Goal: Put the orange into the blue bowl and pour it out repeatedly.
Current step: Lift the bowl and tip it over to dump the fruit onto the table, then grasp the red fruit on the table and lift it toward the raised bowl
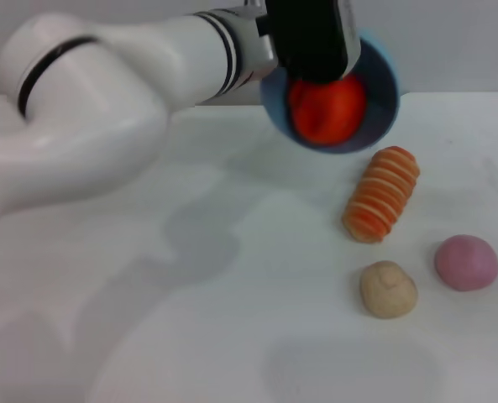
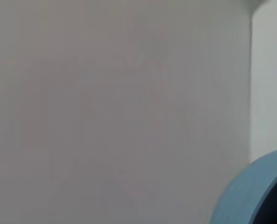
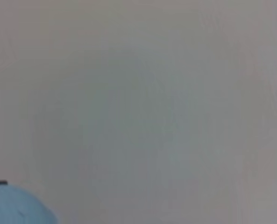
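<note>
Left tool (image 1: pixel 311 38) grips the blue bowl (image 1: pixel 381 101) by its rim, held above the table (image 1: pixel 232 294). Bowl tipped on its side, mouth facing the camera and down. Orange (image 1: pixel 326 109) sits inside against the lower wall. Right tool unseen

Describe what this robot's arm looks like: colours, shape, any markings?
The left arm in the head view is glossy white, built of thick rounded segments with bulging joints. Thin black rings mark the seams between segments, near the shoulder and the wrist. It ends in a boxy black left gripper. No cables show. The right arm is out of view.
</note>
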